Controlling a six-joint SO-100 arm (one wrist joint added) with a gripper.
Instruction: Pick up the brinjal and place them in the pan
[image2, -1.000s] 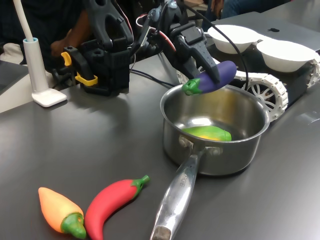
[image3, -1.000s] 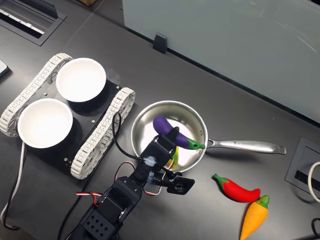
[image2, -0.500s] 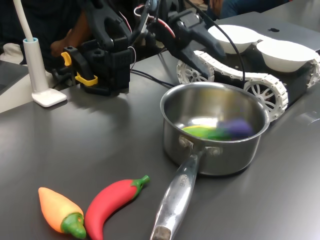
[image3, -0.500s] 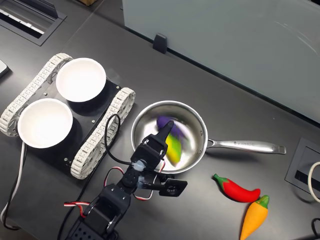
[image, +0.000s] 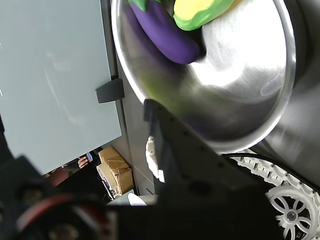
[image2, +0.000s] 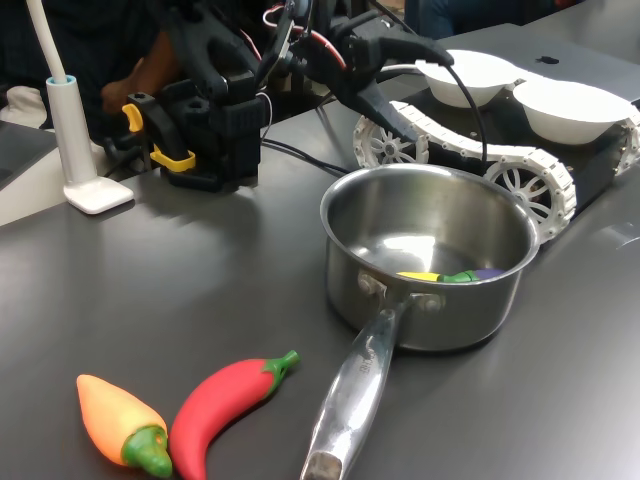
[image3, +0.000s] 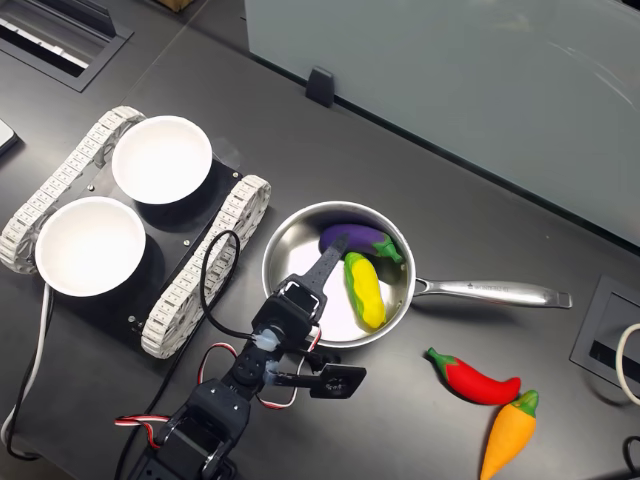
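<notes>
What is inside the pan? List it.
Inside the pan lie the brinjal and a yellow corn toy, side by side on the floor. The arm's fingers cover part of the floor between them and the rim.

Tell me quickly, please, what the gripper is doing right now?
Gripper: open and empty, its fingers spread above the pan; the brinjal lies loose inside the pan.

The arm (image3: 262, 375) is matte black plastic, trailing red, white and black cables (yellow base clamps).
</notes>
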